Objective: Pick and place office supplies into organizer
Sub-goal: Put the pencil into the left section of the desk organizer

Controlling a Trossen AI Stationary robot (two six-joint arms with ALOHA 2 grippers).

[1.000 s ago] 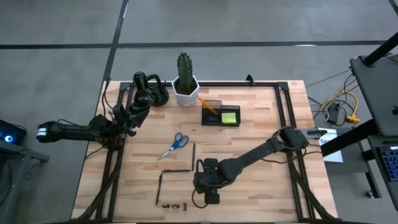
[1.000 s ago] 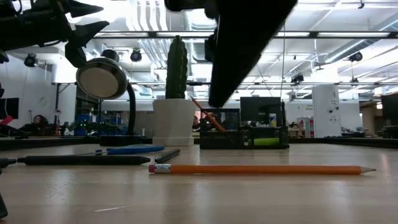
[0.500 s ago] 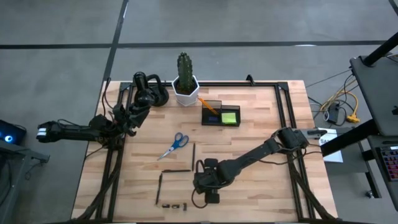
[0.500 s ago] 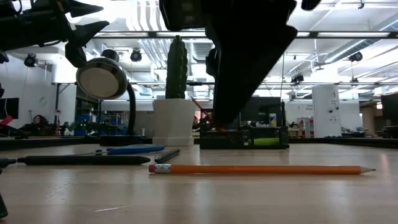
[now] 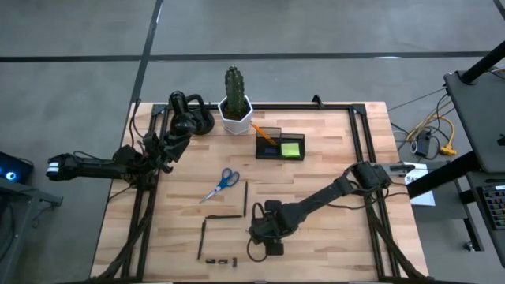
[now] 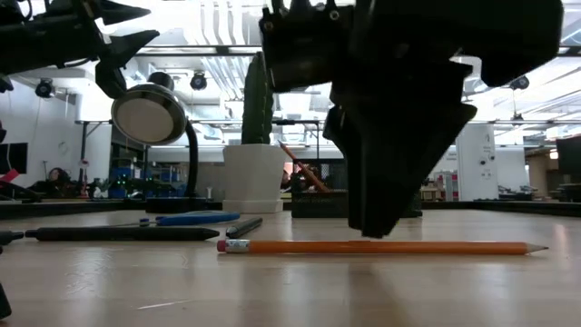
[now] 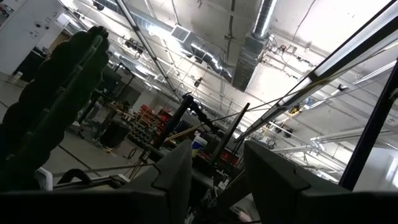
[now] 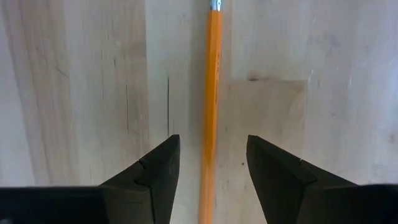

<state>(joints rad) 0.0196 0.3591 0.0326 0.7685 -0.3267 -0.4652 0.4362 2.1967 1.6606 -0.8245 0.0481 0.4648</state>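
An orange pencil (image 8: 212, 93) lies flat on the wooden table (image 5: 331, 237), close to the near edge (image 6: 381, 246). My right gripper (image 8: 208, 146) points down over it, open, one finger on either side of the shaft and lying across it. In the low view its fingertips (image 6: 377, 232) hang just above the pencil. The dark organizer (image 5: 280, 145) stands at the far middle and holds a lime-green pad (image 5: 290, 148) and an orange pencil (image 5: 267, 136). My left gripper (image 5: 183, 125) waits open, raised at the far left (image 7: 217, 165).
Blue-handled scissors (image 5: 223, 183) and dark pens (image 5: 245, 197) (image 5: 223, 215) (image 5: 203, 237) lie left of my right gripper. Small black clips (image 5: 221, 259) lie at the near edge. A white cactus pot (image 5: 235, 114) and a black rounded gadget (image 5: 192, 118) stand at the far edge.
My right gripper has come down toward the pencil, staying pointed downward, and its fingertips now hang just above the shaft. The pencil has not moved.
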